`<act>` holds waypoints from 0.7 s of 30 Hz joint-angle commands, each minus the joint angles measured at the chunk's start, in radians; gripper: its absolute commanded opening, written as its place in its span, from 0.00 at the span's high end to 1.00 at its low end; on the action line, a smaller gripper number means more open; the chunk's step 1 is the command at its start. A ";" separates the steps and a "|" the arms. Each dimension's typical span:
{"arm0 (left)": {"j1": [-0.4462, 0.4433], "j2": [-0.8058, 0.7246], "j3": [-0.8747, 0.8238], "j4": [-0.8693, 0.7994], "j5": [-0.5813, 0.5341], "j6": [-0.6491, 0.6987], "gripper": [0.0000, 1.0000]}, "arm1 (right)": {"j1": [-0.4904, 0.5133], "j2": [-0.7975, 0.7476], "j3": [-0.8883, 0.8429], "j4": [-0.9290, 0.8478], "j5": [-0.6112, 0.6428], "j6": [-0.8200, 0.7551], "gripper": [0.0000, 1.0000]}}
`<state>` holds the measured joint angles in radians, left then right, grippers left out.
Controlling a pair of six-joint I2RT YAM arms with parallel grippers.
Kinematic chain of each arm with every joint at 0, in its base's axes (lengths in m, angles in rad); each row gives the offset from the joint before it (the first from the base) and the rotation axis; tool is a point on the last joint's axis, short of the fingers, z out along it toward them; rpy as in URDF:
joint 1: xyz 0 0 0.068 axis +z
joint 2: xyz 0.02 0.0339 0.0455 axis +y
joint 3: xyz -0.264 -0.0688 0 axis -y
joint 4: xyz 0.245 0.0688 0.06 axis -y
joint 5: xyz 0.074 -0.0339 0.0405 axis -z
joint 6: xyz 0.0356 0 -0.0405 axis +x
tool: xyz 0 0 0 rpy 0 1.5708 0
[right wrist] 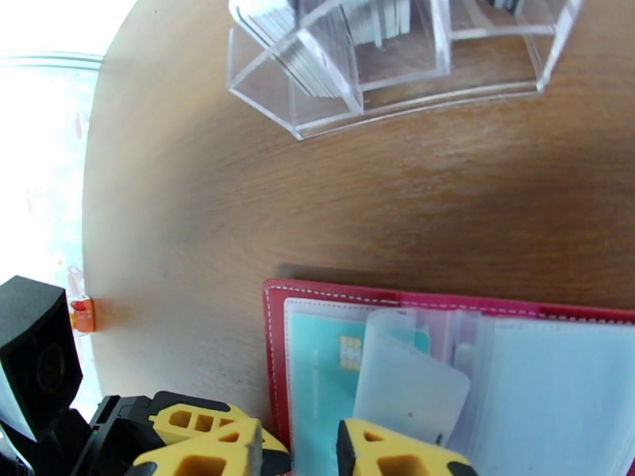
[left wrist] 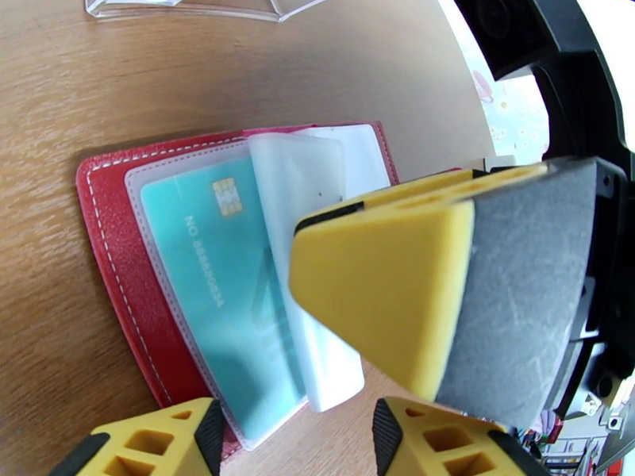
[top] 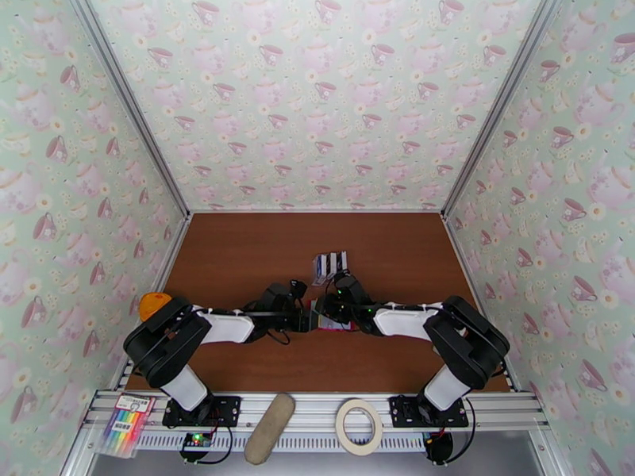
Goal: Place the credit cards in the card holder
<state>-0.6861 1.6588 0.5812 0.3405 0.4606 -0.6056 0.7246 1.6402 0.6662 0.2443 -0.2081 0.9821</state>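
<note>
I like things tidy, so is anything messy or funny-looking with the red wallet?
Yes. One clear plastic sleeve in the open red wallet curls up in the air instead of lying flat beside the teal card. Nothing looks spilled or broken.

Wood-grain table (left wrist: 48, 89), smooth, low sheen. Left of centre, card holder (left wrist: 111, 255): red grained leather-look cover, white stitching along the edge. Inside it, sleeves (left wrist: 298, 192) of soft translucent plastic, slightly frosted. Under one, teal card (left wrist: 206, 295): smooth plastic, metallic gold chip. Top of right wrist frame, organiser (right wrist: 397, 73): clear hard acrylic, glossy.
</note>
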 commanded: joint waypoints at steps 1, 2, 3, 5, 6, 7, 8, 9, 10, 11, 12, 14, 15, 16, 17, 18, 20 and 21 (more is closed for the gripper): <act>0.004 0.064 -0.021 -0.142 -0.071 0.021 0.45 | -0.005 -0.031 -0.014 0.083 -0.046 0.024 0.66; 0.006 0.067 -0.020 -0.142 -0.071 0.021 0.45 | -0.005 -0.040 -0.012 0.088 -0.051 0.025 0.66; 0.005 0.070 -0.020 -0.141 -0.071 0.021 0.45 | -0.008 -0.055 -0.011 0.093 -0.056 0.026 0.64; 0.009 0.074 -0.021 -0.143 -0.071 0.020 0.45 | -0.013 -0.082 -0.008 0.091 -0.065 0.023 0.62; 0.011 0.076 -0.021 -0.143 -0.071 0.020 0.45 | -0.019 -0.098 -0.008 0.086 -0.068 0.023 0.61; 0.012 0.076 -0.021 -0.144 -0.071 0.020 0.45 | -0.024 -0.112 -0.008 0.081 -0.070 0.023 0.61; 0.014 0.076 -0.021 -0.144 -0.072 0.020 0.45 | -0.031 -0.128 -0.008 0.073 -0.073 0.018 0.60; 0.016 0.078 -0.021 -0.146 -0.071 0.020 0.45 | -0.040 -0.148 -0.010 0.056 -0.071 0.013 0.60; 0.017 0.078 -0.021 -0.147 -0.071 0.020 0.45 | -0.048 -0.165 -0.011 0.039 -0.066 0.007 0.60; 0.018 0.077 -0.021 -0.147 -0.069 0.020 0.45 | -0.057 -0.185 -0.011 0.009 -0.059 -0.004 0.59; 0.019 0.076 -0.022 -0.148 -0.068 0.020 0.45 | -0.066 -0.201 -0.009 -0.025 -0.047 -0.013 0.59; 0.022 0.076 -0.022 -0.147 -0.066 0.020 0.45 | -0.085 -0.245 -0.008 -0.117 -0.005 -0.048 0.58; 0.023 0.076 -0.022 -0.146 -0.065 0.020 0.45 | -0.092 -0.261 -0.007 -0.159 0.018 -0.064 0.58; 0.022 0.077 -0.023 -0.146 -0.065 0.020 0.45 | -0.098 -0.273 0.000 -0.212 0.045 -0.085 0.57; 0.025 0.078 -0.024 -0.145 -0.063 0.020 0.45 | -0.101 -0.277 0.013 -0.262 0.075 -0.113 0.57; 0.026 0.079 -0.024 -0.145 -0.061 0.020 0.45 | -0.102 -0.273 0.025 -0.307 0.096 -0.137 0.57; 0.026 0.081 -0.020 -0.144 -0.061 0.021 0.45 | -0.102 -0.252 0.049 -0.377 0.143 -0.182 0.56; 0.026 0.082 -0.020 -0.145 -0.059 0.021 0.45 | -0.102 -0.241 0.055 -0.389 0.155 -0.196 0.56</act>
<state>-0.6754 1.6646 0.5858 0.3351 0.4736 -0.6025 0.6220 1.3792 0.6834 0.0135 -0.1432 0.8768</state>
